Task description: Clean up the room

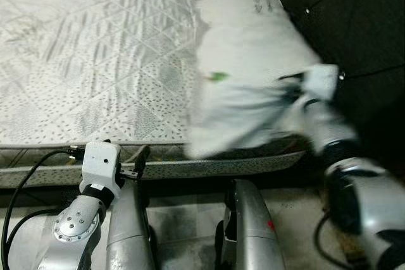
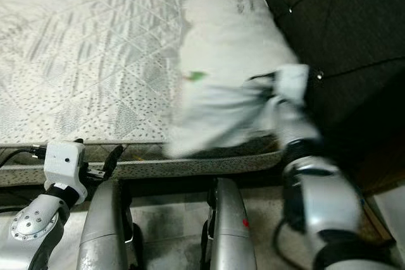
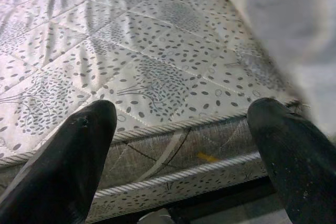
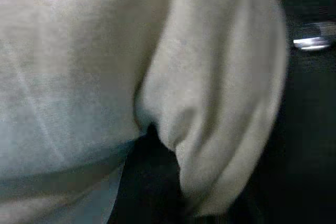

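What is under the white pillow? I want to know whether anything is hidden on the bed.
Under the white pillow lies the patterned mattress, at its corner by the dark headboard. The right gripper is holding the pillow. Whatever it covers cannot be seen.

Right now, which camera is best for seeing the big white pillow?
The left eye view: the whole white pillow shows there, blurred, held at the mattress edge by the moving right gripper. The right eye view shows much the same. The right wrist view shows close-up white folds; the left wrist view catches a blurred corner.
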### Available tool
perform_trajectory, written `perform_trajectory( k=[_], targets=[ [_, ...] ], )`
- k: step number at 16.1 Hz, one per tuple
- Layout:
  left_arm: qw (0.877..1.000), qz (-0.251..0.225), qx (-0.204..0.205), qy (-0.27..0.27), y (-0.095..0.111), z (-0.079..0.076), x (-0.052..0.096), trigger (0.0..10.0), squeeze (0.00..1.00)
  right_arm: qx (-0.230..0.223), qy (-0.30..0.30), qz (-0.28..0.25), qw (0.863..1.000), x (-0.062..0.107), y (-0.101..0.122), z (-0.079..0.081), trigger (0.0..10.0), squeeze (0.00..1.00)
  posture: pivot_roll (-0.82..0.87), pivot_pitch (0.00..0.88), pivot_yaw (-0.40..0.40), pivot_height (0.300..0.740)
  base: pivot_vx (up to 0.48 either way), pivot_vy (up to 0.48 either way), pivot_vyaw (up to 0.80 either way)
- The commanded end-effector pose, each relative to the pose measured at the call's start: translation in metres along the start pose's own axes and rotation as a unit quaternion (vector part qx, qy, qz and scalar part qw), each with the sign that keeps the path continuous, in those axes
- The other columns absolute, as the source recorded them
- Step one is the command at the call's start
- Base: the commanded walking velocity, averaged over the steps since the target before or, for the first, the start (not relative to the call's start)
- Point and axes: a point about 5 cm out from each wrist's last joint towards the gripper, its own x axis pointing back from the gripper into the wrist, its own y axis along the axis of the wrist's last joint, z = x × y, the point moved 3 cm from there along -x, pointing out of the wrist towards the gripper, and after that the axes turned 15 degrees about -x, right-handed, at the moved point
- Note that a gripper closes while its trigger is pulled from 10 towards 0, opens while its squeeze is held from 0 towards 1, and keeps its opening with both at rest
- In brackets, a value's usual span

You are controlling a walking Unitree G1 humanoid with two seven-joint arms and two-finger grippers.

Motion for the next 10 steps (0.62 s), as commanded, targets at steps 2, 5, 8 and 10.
perform_trajectory(
  k=[2, 5, 8, 10],
  targets=[
    [1.0, 0.01, -0.008, 0.009, -0.002, 0.002, 0.0, 10.0, 0.0, 0.0, -0.017, -0.05, 0.999, -0.001, 0.033, -0.011, 0.0, 0.0, 0.14, 0.153, -0.09, 0.547, 0.0, 0.0, 0.0],
    [1.0, 0.013, -0.011, 0.015, -0.003, 0.006, -0.002, 10.0, 0.0, 0.004, -0.027, -0.024, 0.999, 0.0, 0.019, -0.03, 0.0, 0.0, 0.13, 0.152, -0.084, 0.547, 0.0, 0.0, 0.0],
    [1.0, 0.016, -0.016, 0.021, -0.002, 0.006, -0.006, 10.0, 0.0, 0.023, -0.025, 0.011, 0.999, 0.003, -0.014, -0.034, 9.3, 0.0, 0.13, 0.147, -0.078, 0.547, 0.0, 0.0, 0.0],
    [1.0, 0.016, -0.017, 0.021, -0.002, 0.006, -0.006, 10.0, 0.0, 0.006, -0.019, 0.011, 1.0, 0.004, -0.022, -0.028, 10.0, 0.0, 0.13, 0.146, -0.076, 0.547, 0.0, 0.0, 0.0]
  ],
)
